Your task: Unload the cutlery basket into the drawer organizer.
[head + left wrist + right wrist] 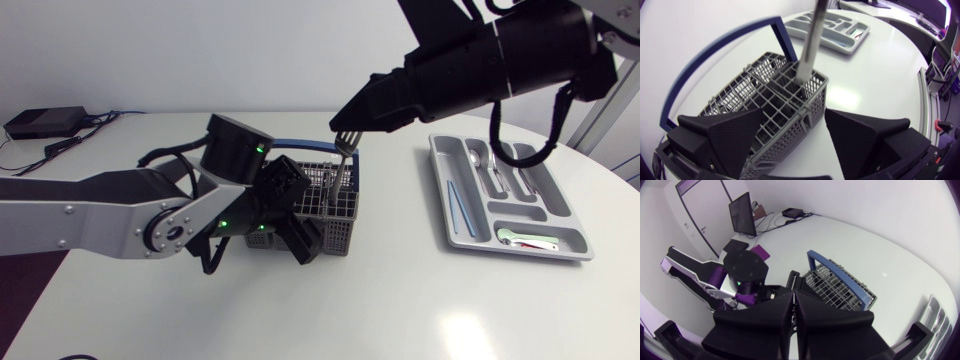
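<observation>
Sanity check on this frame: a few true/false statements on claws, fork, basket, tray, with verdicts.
1. The right claw is shut on a fork. True.
2. The fork lies in the tray. False: it hangs from the right claw, its handle end just above the basket.
3. The left claw is shut on the basket's blue handle. False: it is open, with one finger on each side of a basket corner.
4. The tray already holds spoons. True.
</observation>
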Tool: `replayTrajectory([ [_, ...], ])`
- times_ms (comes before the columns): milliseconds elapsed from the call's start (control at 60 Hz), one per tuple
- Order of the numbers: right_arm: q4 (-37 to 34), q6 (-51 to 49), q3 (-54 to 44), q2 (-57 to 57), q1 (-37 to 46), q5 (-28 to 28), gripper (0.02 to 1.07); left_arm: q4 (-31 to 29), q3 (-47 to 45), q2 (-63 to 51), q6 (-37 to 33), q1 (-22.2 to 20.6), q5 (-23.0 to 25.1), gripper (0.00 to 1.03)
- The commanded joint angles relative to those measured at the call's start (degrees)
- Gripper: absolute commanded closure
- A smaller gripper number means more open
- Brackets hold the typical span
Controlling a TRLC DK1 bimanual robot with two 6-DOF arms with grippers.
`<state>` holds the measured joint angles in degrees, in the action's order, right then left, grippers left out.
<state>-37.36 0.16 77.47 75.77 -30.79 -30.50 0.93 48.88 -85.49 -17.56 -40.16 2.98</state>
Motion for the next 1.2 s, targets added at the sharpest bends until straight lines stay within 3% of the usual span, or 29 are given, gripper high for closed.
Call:
replayTrajectory([
  [0, -2.0, -3.8, 1.4, -1.9, 1.0, -1.9, 1.02, 1.0, -1.2, 3.9, 0.8, 0.7, 2.2, 0.12],
  [317, -10.4, -17.0, -1.3, -4.2, 6.7, -11.9, 1.02, -3.4, 0.5, 6.7, -3.4, 1.3, 12.6, 0.12],
  [433, -12.7, -21.1, -2.6, -4.6, 8.9, -16.5, 1.02, -4.5, 0.2, 7.3, -5.9, -0.3, 15.3, 0.12],
  [783, -17.7, -24.1, -2.9, -5.5, 11.2, -26.1, 1.02, -7.5, 1.3, 7.5, -8.5, -1.1, 24.0, 0.13],
  [967, -20.6, -24.4, -2.1, -6.0, 11.4, -30.8, 1.02, -7.9, 1.0, 7.5, -9.8, -0.8, 25.9, 0.14],
  [1183, -24.0, -27.3, -1.6, -6.4, 11.5, -32.7, 1.02, -9.5, 1.0, 9.6, -11.2, -0.2, 28.0, 0.28],
])
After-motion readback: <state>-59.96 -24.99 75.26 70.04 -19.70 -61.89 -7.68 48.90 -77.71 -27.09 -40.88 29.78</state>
